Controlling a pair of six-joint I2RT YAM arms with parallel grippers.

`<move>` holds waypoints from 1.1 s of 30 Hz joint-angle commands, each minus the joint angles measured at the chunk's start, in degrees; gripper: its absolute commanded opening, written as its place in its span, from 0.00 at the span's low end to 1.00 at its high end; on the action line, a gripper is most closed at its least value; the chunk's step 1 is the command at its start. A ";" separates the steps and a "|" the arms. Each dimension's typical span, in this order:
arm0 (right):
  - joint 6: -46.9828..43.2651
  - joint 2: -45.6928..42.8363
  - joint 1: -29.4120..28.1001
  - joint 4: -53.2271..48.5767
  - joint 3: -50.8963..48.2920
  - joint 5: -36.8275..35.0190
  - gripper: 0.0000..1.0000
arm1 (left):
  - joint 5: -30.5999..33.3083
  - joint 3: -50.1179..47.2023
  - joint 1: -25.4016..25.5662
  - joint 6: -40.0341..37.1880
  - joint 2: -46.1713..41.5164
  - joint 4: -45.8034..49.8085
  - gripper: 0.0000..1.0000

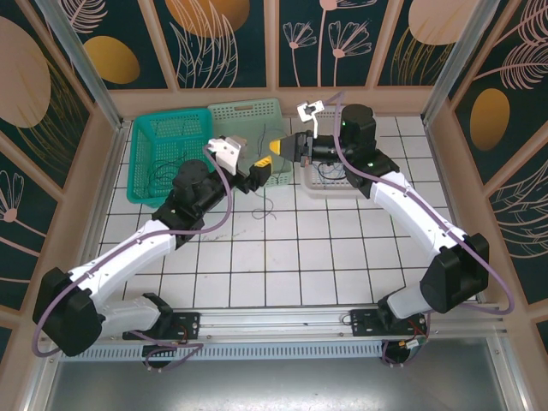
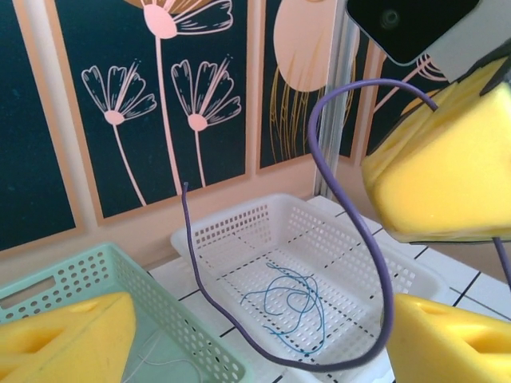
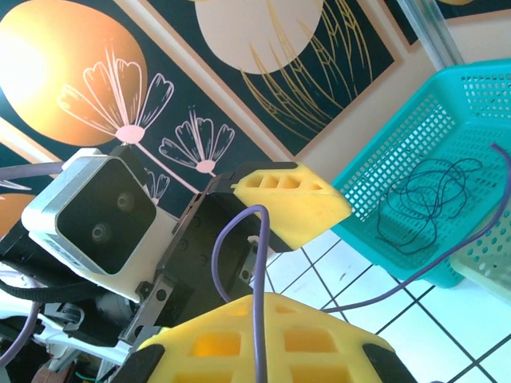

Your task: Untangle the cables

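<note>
A thin purple cable comes up from between the yellow fingers of my right gripper, which is shut on it. That cable loops low in front of my left gripper, whose yellow fingers stand wide apart and open. Both grippers meet above the tiles, the left gripper just below the right gripper. A blue cable lies coiled in the white basket. A dark cable lies in the teal basket. A pale cable lies in the light green basket.
The teal basket, light green basket and white basket stand in a row at the back of the tiled floor. A thin strand trails onto the tiles under the grippers. Patterned walls close in the sides.
</note>
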State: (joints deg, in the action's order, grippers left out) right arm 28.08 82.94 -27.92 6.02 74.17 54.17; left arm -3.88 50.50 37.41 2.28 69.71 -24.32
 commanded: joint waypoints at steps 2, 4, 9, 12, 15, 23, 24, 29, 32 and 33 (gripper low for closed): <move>-2.50 -0.80 -0.55 -2.34 0.88 3.24 0.00 | 0.57 1.53 -0.07 -6.89 0.85 0.40 0.70; -3.06 -0.96 -0.59 -3.72 0.97 3.89 0.00 | 2.34 1.68 -0.14 -9.07 1.12 1.32 0.56; -5.16 -0.24 -0.39 -9.69 1.32 3.58 0.00 | 6.91 1.91 -0.10 -16.85 1.52 3.39 0.25; -7.29 1.33 -0.62 -14.09 1.95 2.85 0.00 | 12.04 3.22 -0.14 -21.22 2.09 5.14 0.20; -8.10 3.27 -0.82 -16.53 2.52 3.59 0.00 | 16.13 4.17 -0.14 -23.63 2.27 5.52 0.20; -9.64 7.16 -1.65 -20.44 4.49 5.08 0.00 | 25.37 0.79 -0.10 -24.99 0.61 -1.78 0.20; -9.50 7.43 -1.76 -20.34 4.64 5.38 0.01 | 25.96 0.41 -0.13 -24.82 0.51 -2.61 0.20; -8.70 8.78 -2.55 -18.82 6.04 7.20 0.01 | 26.80 0.09 -0.14 -23.07 0.86 -3.24 0.47; -7.76 8.90 -2.19 -17.08 7.21 5.14 0.00 | 26.31 -0.45 -0.10 -19.90 -0.01 -3.23 0.77; -6.88 8.85 -1.85 -16.12 7.56 4.30 0.00 | 26.16 -0.99 -0.12 -18.62 -0.66 -3.39 0.86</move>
State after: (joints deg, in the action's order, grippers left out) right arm 20.01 91.68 -30.00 -13.32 78.67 58.65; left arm 21.34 50.54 37.41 -19.62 71.20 -24.62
